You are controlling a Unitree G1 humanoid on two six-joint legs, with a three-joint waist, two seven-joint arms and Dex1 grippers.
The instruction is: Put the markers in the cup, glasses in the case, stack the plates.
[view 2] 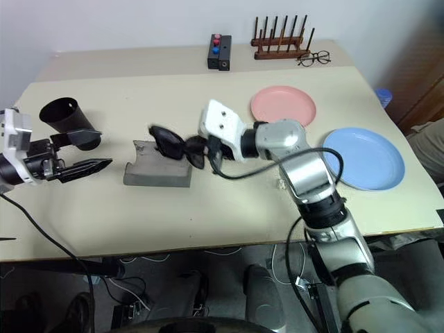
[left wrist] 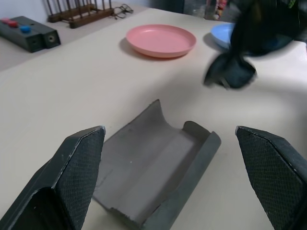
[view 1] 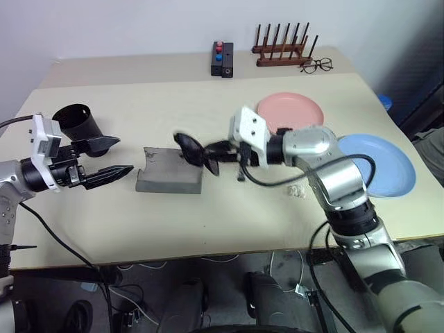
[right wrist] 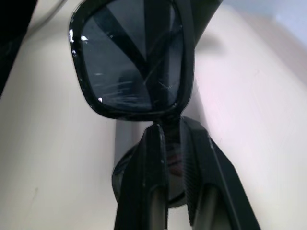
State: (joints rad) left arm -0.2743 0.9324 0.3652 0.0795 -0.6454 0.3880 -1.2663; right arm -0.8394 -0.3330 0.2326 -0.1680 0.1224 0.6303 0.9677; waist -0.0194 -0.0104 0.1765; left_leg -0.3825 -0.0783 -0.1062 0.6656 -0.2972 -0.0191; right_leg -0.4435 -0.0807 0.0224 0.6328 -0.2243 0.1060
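Note:
My right gripper [view 1: 216, 150] is shut on the bridge of the black sunglasses [view 1: 193, 148] and holds them in the air, just above the right end of the case. The grey case [view 1: 168, 175] lies open on the table, its flap folded back. My left gripper [view 1: 123, 155] hangs open to the left of the case, pointing at it, with nothing between its fingers [left wrist: 79, 165]. Behind it stands the black cup [view 1: 76, 121]. The pink plate [view 1: 291, 111] and the blue plate [view 1: 380, 164] lie apart at the right. The markers are out of view.
A black box with red and blue buttons [view 1: 222, 60], a wooden rack [view 1: 283, 47] and wire-framed spectacles [view 1: 317, 66] sit along the far edge. A small white scrap [view 1: 297, 189] lies near the blue plate.

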